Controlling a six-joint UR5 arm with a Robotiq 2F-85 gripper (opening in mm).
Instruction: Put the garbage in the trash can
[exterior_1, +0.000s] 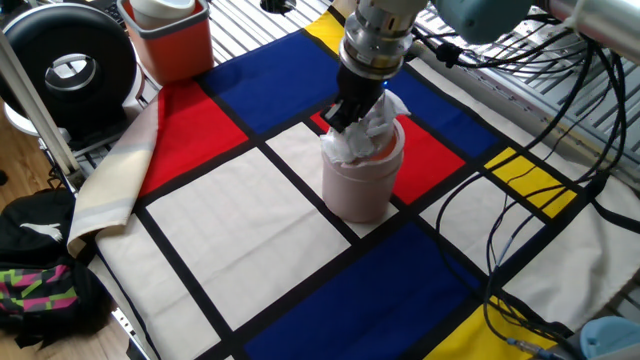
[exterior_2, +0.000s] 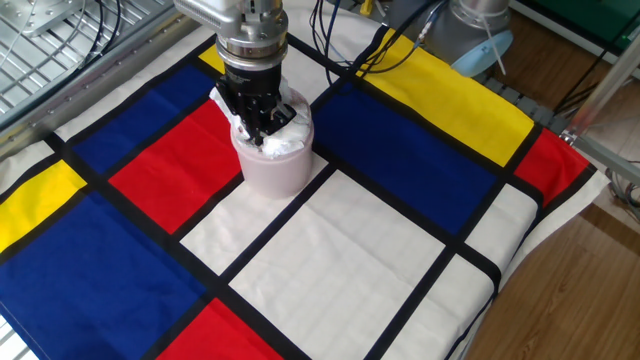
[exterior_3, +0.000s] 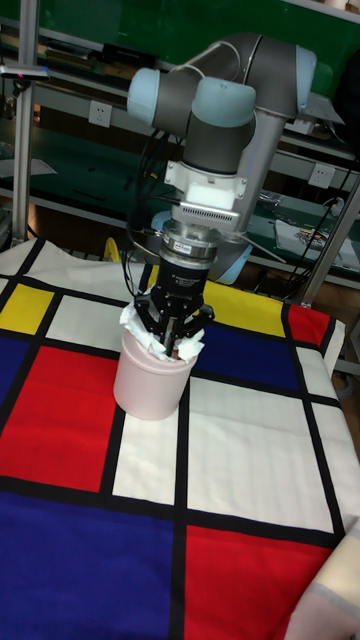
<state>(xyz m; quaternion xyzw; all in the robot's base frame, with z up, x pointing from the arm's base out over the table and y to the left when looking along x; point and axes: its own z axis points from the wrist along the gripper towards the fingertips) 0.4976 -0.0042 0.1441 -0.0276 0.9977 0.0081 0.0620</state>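
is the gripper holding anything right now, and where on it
Cannot tell for sure. The gripper sits in the top of the tissue wad at the pink trash can's mouth; its fingertips are hidden.

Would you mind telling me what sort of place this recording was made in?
Probably a robotics lab or workshop: a UR5 arm works over a table draped in a colour-block cloth, bundled cables trail alongside, and metal shelving stands behind.
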